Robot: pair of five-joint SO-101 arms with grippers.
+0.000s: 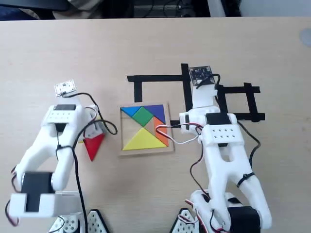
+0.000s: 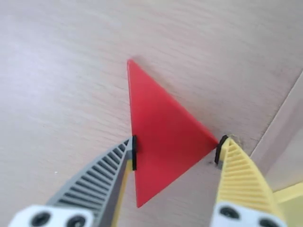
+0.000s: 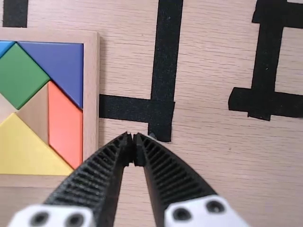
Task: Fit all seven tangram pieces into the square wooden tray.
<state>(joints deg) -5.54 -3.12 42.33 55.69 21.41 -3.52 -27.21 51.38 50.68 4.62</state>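
Observation:
The red triangle (image 2: 165, 137) lies flat on the table left of the square wooden tray (image 1: 146, 151). My left gripper (image 2: 176, 150) is shut on it, with the grey finger (image 2: 106, 175) on one edge and the yellow finger (image 2: 239, 175) at a corner. From above, the red triangle (image 1: 93, 145) pokes out below the left arm's wrist. The tray holds a large yellow triangle (image 1: 142, 139), a green square (image 1: 142, 116), blue pieces and an orange piece (image 3: 65, 125). My right gripper (image 3: 131, 142) is shut on nothing, hovering over the table just right of the tray (image 3: 91, 94).
Black tape lines (image 1: 187, 90) mark the table to the right of and behind the tray. A small white board (image 1: 64, 87) is mounted on the left arm's wrist. Cables loop near both wrists, one beside the tray's right edge (image 1: 182, 138).

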